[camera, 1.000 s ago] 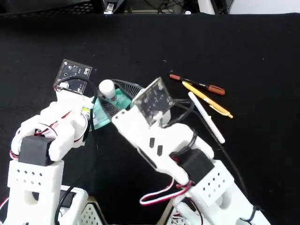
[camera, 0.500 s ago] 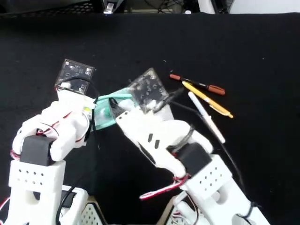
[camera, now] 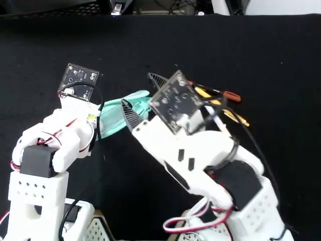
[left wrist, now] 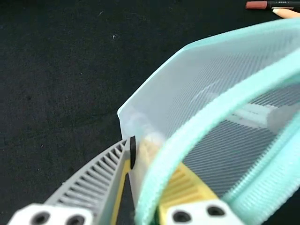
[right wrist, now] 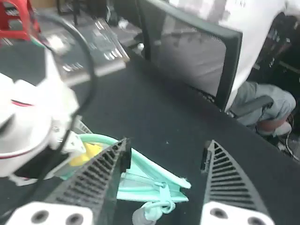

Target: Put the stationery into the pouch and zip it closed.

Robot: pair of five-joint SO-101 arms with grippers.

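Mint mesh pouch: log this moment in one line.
mint mesh pouch: unzipped | left gripper: shut on its edge | right gripper: open, empty, above it | yellow pen, brown marker: on table

This looks like an office or lab workroom: a table (camera: pixel 281 45) draped in black cloth stands before a dark-backed office chair (right wrist: pixel 197 54), what may be a keyboard (right wrist: pixel 101 44), and a tangle of cables (camera: pixel 173 6) past its far edge.

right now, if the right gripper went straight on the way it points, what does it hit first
Probably the pouch: its zip end lies between the right gripper's open fingers. If it clears that, bare black table follows; depth is unclear.
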